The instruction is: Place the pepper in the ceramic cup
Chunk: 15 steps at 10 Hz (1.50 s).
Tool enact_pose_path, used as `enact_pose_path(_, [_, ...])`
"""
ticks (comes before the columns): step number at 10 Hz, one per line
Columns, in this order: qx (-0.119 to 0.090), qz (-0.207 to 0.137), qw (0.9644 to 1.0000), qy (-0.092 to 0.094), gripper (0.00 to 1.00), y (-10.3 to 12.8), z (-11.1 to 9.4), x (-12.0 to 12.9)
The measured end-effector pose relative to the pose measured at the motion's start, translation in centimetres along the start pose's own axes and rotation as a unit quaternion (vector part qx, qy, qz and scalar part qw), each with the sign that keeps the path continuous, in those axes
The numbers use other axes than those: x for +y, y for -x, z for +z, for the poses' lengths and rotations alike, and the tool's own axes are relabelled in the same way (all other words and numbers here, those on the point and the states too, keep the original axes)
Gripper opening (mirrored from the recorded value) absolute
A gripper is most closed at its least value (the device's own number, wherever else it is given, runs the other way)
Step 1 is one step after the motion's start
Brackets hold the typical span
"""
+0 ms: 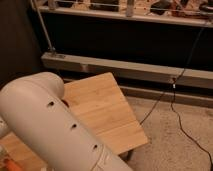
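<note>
A thick white arm point(52, 127) fills the frame from 9 o'clock down to 6 o'clock, its rounded elbow at 9 o'clock and its casing marked by 3 small dark holes in a row. The gripper lies past the arm's lower end, off toward 7 o'clock, hidden behind the casing. Its fingers are clenched tight; whether they grasp anything cannot be told.

The pepper point(6, 163) shows only as a sliver of bright orange at the very edge at 7 o'clock, just beside the arm's underside and over the pale wood. Its shape and full length are cut off by the frame and the arm, so only its vivid colour can be made out.

The worktop point(107, 112) is a light bamboo board with straight grain, reaching from the centre toward 5 o'clock, where its corner overhangs the speckled floor point(170, 150). A black cable point(172, 112) trails across the floor at 3 o'clock and runs up to a grey metal rail point(125, 70) that crosses the scene at 12 o'clock, in front of a dark panel. Above it, a cluttered shelf point(100, 10) runs along the top edge.
</note>
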Motion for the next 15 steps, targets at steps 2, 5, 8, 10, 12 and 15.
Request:
enact_pose_path(2, [0.011, -0.006, 0.9999, -0.003, 0.00, -0.15, 0.12, 0.29])
enact_pose_path(5, [0.030, -0.014, 0.9993, -0.016, 0.00, -0.37, 0.24, 0.36])
enact_pose_path(8, [0.040, -0.016, 0.9989, -0.019, 0.00, -0.24, 0.44, 0.71])
enact_pose_path(10, [0.041, -0.017, 0.9988, -0.017, 0.07, -0.16, 0.51, 0.83])
enact_pose_path(12, [0.038, -0.016, 0.9991, -0.012, 0.26, -0.05, 0.52, 0.91])
enact_pose_path(15, [0.032, -0.013, 0.9994, -0.004, 0.55, 0.01, 0.35, 0.95])
